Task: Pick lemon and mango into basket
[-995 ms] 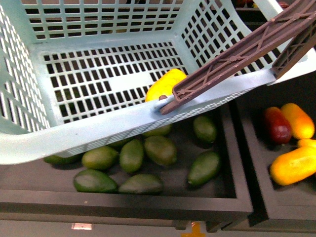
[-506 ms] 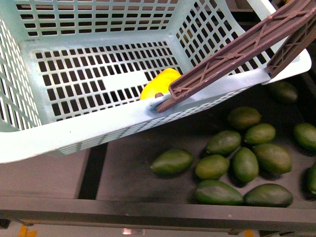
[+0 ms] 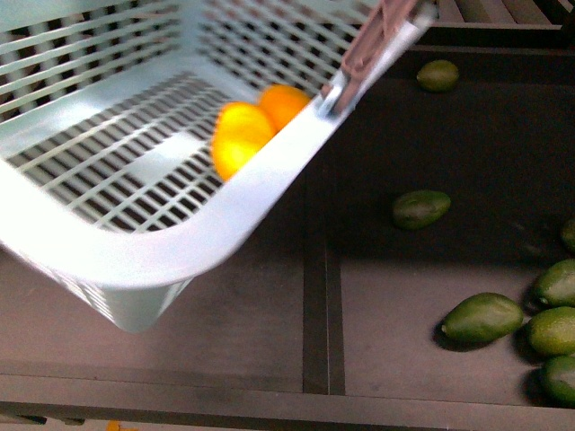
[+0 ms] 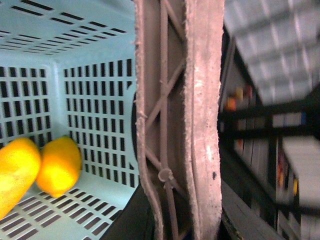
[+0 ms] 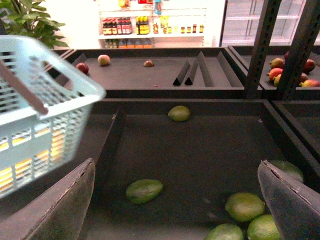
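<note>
The light aqua basket (image 3: 135, 260) hangs tilted at the upper left of the front view, blurred by motion. Two yellow-orange fruits lie together on its slotted bottom: the longer mango (image 3: 238, 139) and the rounder lemon (image 3: 286, 101) behind it. In the left wrist view the mango (image 4: 15, 175) and the lemon (image 4: 59, 165) lie side by side. My left gripper (image 4: 175, 227) is shut on the basket's brownish-mauve handle (image 4: 180, 120), which hides its fingers. My right gripper (image 5: 175, 210) is open and holds nothing, over a dark bin, with the basket (image 5: 45, 125) beside it.
Dark green avocados (image 3: 420, 208) (image 3: 482, 317) lie scattered in the black produce bins below and beside the basket. A bin divider (image 3: 314, 296) runs toward the front edge. In the right wrist view, red fruits (image 5: 82, 67) and a black shelf post (image 5: 260, 45) stand farther back.
The basket has swung and tilted across the front view, and the avocados show farther to the right as the view has shifted. Two fruits show in the basket now, where one showed before.
</note>
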Tool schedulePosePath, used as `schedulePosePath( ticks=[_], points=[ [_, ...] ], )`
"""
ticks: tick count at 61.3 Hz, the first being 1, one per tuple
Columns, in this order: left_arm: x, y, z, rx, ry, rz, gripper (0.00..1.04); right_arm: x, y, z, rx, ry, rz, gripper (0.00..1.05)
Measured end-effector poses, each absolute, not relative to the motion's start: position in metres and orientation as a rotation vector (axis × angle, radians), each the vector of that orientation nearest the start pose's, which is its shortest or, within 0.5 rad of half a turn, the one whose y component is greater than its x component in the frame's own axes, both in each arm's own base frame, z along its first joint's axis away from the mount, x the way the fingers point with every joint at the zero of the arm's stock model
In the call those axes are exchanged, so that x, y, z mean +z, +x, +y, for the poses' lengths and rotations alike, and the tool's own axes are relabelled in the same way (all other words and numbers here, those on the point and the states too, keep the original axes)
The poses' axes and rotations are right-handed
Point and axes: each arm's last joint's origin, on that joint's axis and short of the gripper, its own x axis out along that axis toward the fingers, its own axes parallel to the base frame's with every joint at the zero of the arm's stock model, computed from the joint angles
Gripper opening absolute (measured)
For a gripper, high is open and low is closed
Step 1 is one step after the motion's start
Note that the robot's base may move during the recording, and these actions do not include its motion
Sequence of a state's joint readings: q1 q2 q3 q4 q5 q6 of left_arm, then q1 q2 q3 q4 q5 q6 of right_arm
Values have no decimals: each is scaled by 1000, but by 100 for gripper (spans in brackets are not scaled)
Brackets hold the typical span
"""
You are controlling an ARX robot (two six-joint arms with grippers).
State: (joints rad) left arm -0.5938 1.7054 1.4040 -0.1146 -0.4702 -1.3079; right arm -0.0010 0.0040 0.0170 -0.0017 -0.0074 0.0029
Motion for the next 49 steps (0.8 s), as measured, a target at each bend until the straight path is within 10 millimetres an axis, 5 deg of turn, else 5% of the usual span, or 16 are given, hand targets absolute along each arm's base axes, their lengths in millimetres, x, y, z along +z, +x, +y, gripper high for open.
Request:
schedulePosePath(
  ticks=[12, 25, 35, 49],
  points=[
    [288, 374, -168, 316, -1301, 227, 14, 169, 97, 0, -1, 3, -12, 96],
    [225, 419, -144, 378, -1368, 364, 14, 169, 97, 0, -1, 3, -12, 96],
    [191, 437, -130, 418, -1398, 381, 14, 169, 97, 0, -1, 3, -12, 96],
    [178, 445, -115, 356, -1464, 293, 14, 169, 97, 0, -1, 3, -12, 96]
  ],
)
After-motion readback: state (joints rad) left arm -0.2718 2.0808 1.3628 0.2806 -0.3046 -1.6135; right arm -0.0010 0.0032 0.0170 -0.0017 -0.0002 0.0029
